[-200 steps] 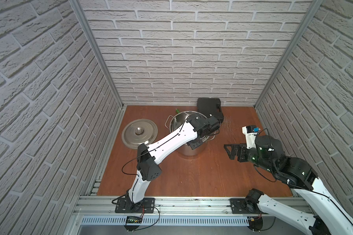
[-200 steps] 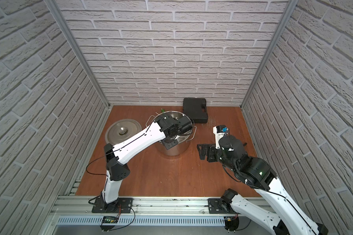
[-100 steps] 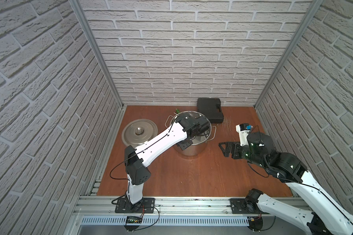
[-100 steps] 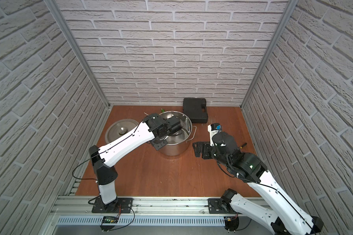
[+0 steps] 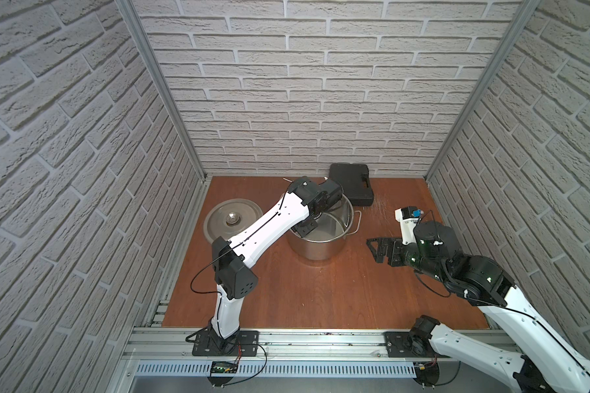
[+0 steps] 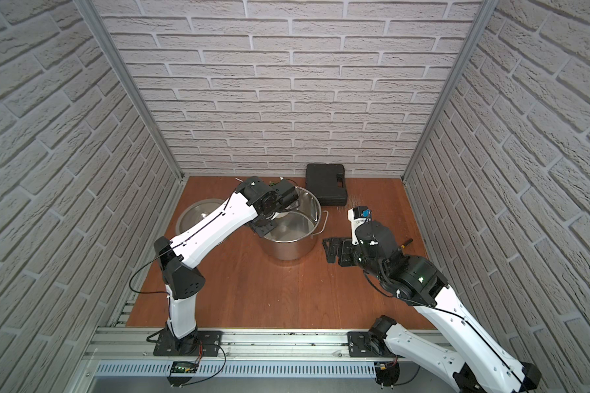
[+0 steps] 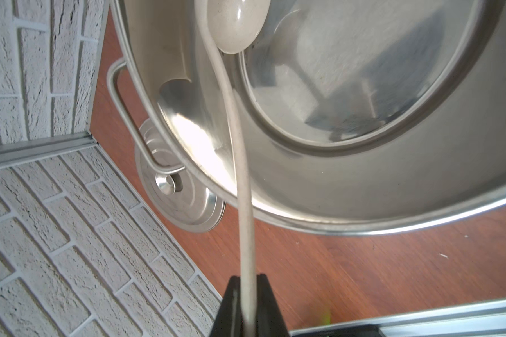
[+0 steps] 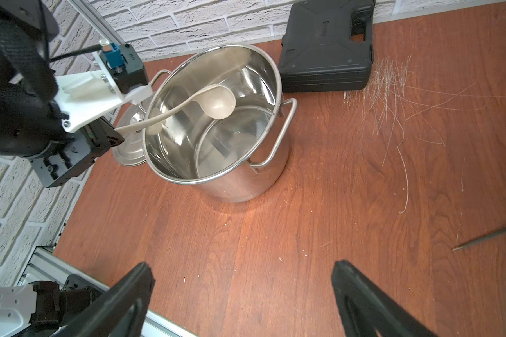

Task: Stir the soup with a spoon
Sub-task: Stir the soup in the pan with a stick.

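Observation:
My left gripper [image 7: 247, 280] is shut on the far end of the spoon's slim handle. The spoon [image 7: 236, 128] is cream-white, and its round bowl [image 8: 219, 102] hangs inside the steel pot [image 8: 246, 181], above the bottom. In both top views the left gripper [image 5: 304, 230] [image 6: 263, 230] sits over the side of the pot [image 5: 317, 250] [image 6: 286, 250] nearest the lid. No soup shows; the pot's inside is bare steel. My right gripper [image 8: 243, 267] stands open and empty over the wooden floor, to the right of the pot [image 5: 374, 251] [image 6: 329, 252].
A steel lid [image 5: 234, 219] lies flat left of the pot. A black plastic case [image 5: 353, 183] rests by the back wall behind the pot. A thin metal tool [image 8: 488, 236] lies on the floor by my right arm. Brick walls close three sides.
My left gripper has carried the spoon slightly leftward, from over the pot's middle toward its left side. The right gripper has shifted slightly left toward the pot, still open.

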Controlling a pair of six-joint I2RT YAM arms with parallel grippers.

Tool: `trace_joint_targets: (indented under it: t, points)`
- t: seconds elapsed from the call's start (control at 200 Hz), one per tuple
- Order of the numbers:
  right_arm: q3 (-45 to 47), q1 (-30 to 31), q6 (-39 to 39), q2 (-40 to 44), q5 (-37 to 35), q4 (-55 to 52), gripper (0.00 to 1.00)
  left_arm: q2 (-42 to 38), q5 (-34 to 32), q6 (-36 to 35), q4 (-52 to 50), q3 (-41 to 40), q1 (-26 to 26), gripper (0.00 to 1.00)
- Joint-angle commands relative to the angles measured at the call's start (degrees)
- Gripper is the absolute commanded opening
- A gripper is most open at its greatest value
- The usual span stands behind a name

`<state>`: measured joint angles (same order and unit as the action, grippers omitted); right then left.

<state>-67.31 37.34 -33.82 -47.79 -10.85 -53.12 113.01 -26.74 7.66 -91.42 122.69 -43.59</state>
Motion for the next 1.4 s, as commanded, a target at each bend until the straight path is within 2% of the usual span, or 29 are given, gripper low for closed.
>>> trace_joint_targets:
  t: [0.0,0.125,0.245,0.64,0.875,1.145,1.395]
  points:
    - [-1.68,-0.12,0.69,0.93,-1.61,-0.46,0.99,2.3,1.45,-0.97,1.32,3.43,-1.86,0.0]
    - [-1.69,-0.08,0.63,1.64,-2.07,-1.01,0.99,4.03,1.99,-1.5,0.97,5.94,-4.44,0.0]
    - [-1.35,-0.09,0.34,2.09,-2.03,-0.93,0.99,3.74,2.49,-0.47,0.05,5.0,-6.36,0.0]
    - [0.5,-0.1,0.12,0.97,0.06,2.97,0.99,-6.71,1.02,5.17,-4.1,-7.84,-8.88,0.0]
    - [0.6,-0.08,0.09,-0.02,1.23,4.39,0.99,-8.02,-3.34,5.64,-7.72,-10.39,-5.2,0.0]
    - [-0.54,-0.08,0.6,1.42,-0.21,1.14,0.99,-7.48,-3.99,1.57,-4.02,-9.09,1.41,0.0]
    - [-1.24,-0.08,0.6,2.6,-1.8,-1.06,0.99,-2.41,0.88,0.24,0.81,-3.13,-0.36,0.0]
